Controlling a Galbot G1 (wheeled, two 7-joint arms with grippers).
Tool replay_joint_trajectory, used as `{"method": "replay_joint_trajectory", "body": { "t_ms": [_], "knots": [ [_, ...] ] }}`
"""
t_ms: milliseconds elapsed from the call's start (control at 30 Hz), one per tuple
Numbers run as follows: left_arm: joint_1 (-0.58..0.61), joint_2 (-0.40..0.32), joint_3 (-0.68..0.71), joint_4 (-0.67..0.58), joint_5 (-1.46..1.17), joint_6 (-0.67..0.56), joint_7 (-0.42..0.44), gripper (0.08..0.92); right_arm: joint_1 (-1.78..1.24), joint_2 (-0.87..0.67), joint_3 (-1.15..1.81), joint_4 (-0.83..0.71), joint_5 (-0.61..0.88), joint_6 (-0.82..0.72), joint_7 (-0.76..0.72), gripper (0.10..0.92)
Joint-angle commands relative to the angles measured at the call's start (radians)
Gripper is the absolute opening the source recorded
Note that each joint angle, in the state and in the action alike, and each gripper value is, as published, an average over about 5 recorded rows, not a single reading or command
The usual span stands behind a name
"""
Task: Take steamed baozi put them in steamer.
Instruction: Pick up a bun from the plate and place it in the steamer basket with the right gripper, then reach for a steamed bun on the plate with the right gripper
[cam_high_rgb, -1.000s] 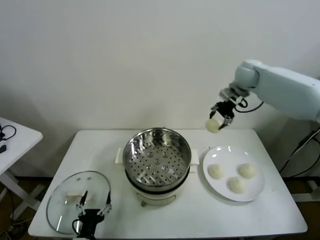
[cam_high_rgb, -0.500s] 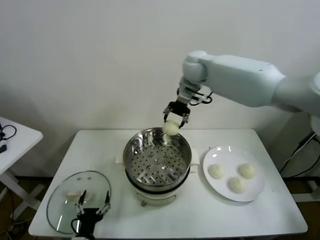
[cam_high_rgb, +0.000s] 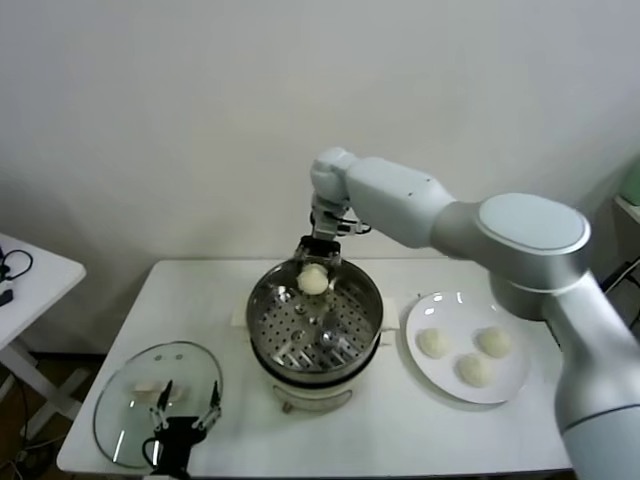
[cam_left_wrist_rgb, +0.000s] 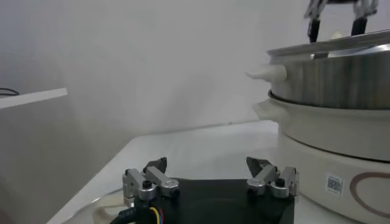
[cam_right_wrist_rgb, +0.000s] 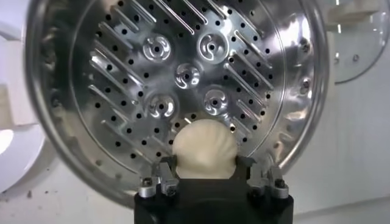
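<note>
The baozi (cam_high_rgb: 314, 281) has travelled from above the plate (cam_high_rgb: 505, 388) to over the steamer (cam_high_rgb: 262, 310), pinched in the right claw (cam_high_rgb: 315, 266) so it can drop onto the perforated tray directly below. Three more buns (cam_high_rgb: 433, 343) wait beside it. The left claw (cam_high_rgb: 186, 412), jaws apart, idles over the glass lid (cam_high_rgb: 120, 400) on the surface (cam_high_rgb: 200, 290).

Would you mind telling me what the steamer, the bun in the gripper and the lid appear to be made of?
Steamer: polished steel, mirror-bright, with a perforated tray.
Baozi in the right gripper: soft matte cream dough, apparently, with pleats.
Lid: clear glass, probably; the table shows through.
</note>
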Motion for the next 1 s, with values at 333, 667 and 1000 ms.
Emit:
{"method": "replay_joint_trajectory", "body": {
  "t_ms": [333, 667, 1000],
  "knots": [
    [-0.004, -0.005, -0.001, 0.005, 0.001, -0.002, -0.002, 0.823, -0.039, 0.064, -0.006, -0.097, 0.034, 0.055, -0.019, 0.708],
    [-0.004, -0.005, 0.002, -0.006, 0.006, 0.011, -0.001, 0.823, 0.292, -0.157, -0.275, 0.223, 0.475, 0.041, -0.025, 0.822],
    [0.001, 0.002, 0.006, -0.012, 0.01, 0.013, 0.0, 0.823, 0.576, -0.477, -0.744, 0.462, 0.779, -0.456, -0.062, 0.823]
  ]
}}
